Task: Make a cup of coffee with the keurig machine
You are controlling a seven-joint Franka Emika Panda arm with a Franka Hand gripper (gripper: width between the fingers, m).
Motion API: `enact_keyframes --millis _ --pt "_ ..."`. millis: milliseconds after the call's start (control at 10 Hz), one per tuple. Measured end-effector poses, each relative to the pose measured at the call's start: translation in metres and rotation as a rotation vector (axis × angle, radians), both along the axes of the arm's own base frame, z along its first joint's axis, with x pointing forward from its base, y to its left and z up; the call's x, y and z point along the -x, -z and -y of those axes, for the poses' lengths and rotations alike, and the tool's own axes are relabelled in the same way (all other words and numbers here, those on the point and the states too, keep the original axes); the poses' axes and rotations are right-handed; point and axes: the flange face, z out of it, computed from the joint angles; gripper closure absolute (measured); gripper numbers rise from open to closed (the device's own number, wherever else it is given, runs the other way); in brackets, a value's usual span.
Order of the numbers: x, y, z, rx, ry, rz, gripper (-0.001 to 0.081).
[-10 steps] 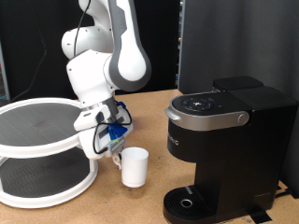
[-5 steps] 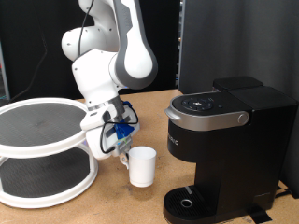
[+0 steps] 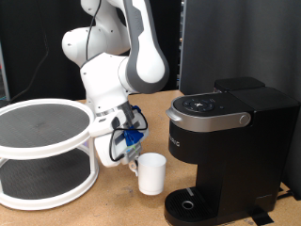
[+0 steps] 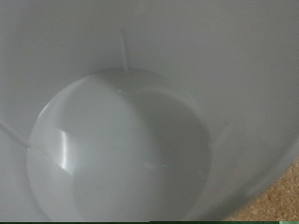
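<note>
Gripping the cup [image 3: 151,174] by its handle, the claw [image 3: 134,160] has carried it rightward along the counter [image 3: 113,202] in the exterior view, now just beside the keurig machine [image 3: 226,151], whose drip base sits unoccupied.

cup [image 3: 151,173] plain white | keurig machine [image 3: 226,151] matte black, silver-grey lid trim
</note>
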Motion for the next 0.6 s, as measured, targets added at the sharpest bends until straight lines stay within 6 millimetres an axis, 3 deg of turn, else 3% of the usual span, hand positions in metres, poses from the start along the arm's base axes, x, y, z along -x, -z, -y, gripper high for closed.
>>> enact_keyframes --millis 600 --pt "-0.025 0.005 -0.027 -0.013 -0.009 0.010 0.0735"
